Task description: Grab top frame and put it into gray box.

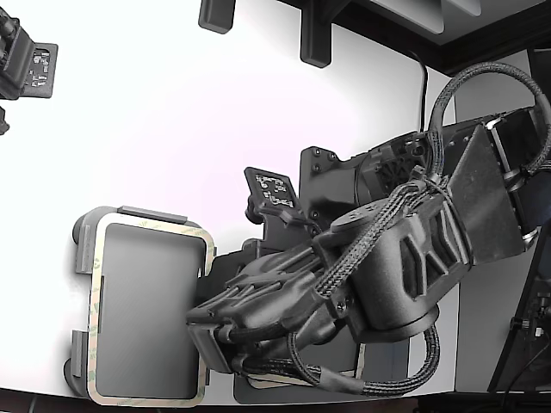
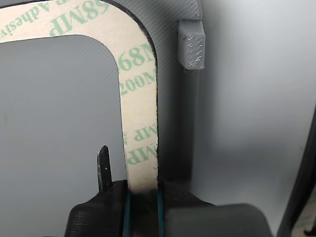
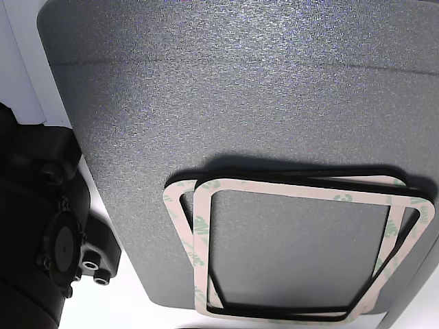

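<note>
The top frame (image 1: 94, 292) is cream-beige with green print and lies over the gray box (image 1: 80, 249), matching its outline, at the exterior view's lower left. My gripper (image 1: 203, 331) is shut on the frame's long side nearest the arm. In the wrist view the frame (image 2: 139, 123) runs down between my two pads, and the gripper (image 2: 142, 195) clamps it. A raised tab of the gray box (image 2: 191, 44) stands just beside the frame's corner. I cannot tell whether the frame rests fully inside the box.
The other view shows a stack of alike frames (image 3: 199, 226) on a darker gray sheet (image 3: 240, 89). A second arm's black head (image 1: 26, 64) is at the exterior view's top left. Black mounts (image 1: 314, 34) stand at the back. The table edge runs just below the box.
</note>
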Tool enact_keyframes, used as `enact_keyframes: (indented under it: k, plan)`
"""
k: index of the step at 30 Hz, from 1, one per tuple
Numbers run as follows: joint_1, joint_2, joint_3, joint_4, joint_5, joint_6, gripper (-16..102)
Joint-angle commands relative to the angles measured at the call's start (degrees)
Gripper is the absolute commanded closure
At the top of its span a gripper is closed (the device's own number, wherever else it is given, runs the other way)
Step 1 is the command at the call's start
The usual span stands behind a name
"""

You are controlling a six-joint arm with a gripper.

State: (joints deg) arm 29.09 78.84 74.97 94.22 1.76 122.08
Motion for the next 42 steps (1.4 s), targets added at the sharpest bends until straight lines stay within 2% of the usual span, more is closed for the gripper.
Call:
enact_keyframes:
  k: [1, 42]
  plan:
    - [-0.88, 1.93, -0.7, 0.62, -0.09, 0.0, 99]
    - [-3.25, 1.05, 0.26, 0.09, -3.34, -2.02, 99]
